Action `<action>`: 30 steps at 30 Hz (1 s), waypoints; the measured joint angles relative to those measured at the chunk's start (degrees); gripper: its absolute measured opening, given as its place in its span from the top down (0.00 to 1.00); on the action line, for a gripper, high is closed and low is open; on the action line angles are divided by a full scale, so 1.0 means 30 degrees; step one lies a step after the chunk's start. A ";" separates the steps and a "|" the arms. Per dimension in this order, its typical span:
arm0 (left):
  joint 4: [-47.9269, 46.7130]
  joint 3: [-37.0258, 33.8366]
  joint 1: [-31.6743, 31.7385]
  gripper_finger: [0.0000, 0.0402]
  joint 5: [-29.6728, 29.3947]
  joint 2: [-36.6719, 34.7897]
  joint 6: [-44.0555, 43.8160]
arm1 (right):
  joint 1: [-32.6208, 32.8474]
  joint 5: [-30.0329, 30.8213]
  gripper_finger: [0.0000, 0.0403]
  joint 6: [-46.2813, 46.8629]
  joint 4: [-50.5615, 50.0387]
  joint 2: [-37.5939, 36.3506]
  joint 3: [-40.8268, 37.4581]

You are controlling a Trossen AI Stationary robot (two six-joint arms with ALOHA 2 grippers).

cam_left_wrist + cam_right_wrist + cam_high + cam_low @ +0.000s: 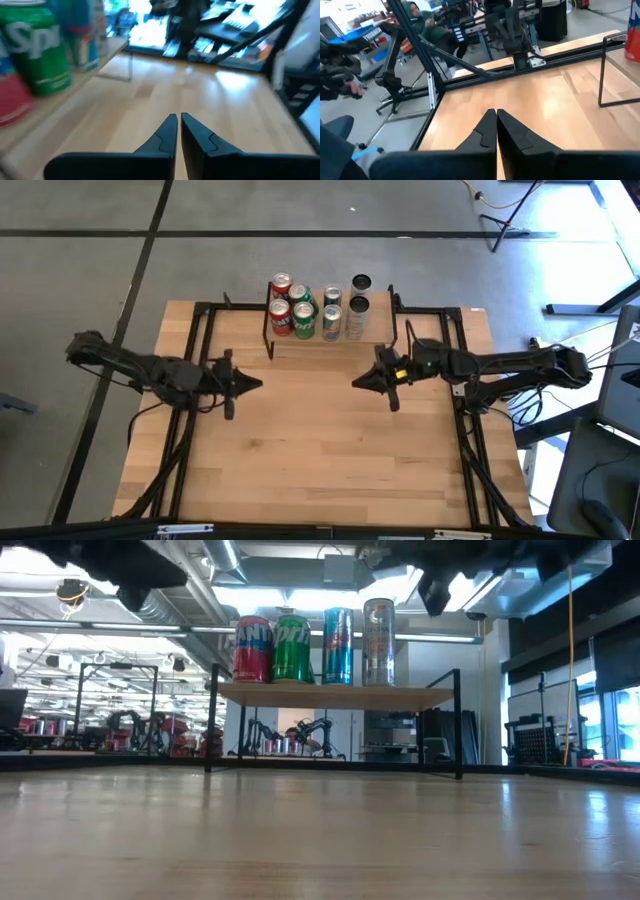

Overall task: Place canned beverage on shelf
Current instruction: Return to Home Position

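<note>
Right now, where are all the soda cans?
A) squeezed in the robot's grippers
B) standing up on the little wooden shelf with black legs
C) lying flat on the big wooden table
B: the colourful metal soda cans stand upright on the light wooden top of the small black-legged shelf, and the left gripper and right gripper are both shut on nothing above the wooden table.

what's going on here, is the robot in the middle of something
Neither arm is handling anything right now. The cans stand upright in rows on the shelf at the far side of the table. The left gripper and the right gripper hover above the table in front of the shelf, tips facing each other, both shut and empty. The stocking looks done.
</note>
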 joint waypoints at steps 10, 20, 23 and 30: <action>0.8472 -0.5250 0.0000 0.96 0.2150 -0.2059 0.2062 | -0.0187 -0.0700 0.99 0.1668 0.7524 -0.0547 -0.5460; 0.7875 -0.6139 0.0007 0.96 0.1997 -0.5920 0.3161 | -0.0565 0.1534 0.99 0.2983 0.7758 -0.4877 -0.9413; 0.8051 -0.7025 0.0007 0.96 0.2654 -0.7041 0.2940 | -0.0543 0.1925 0.99 0.3005 0.7795 -0.6371 -1.0402; 0.7752 -0.9158 0.0007 0.96 0.4113 -0.9676 0.2284 | -0.0543 0.2573 0.99 0.3641 0.7790 -0.9705 -1.2594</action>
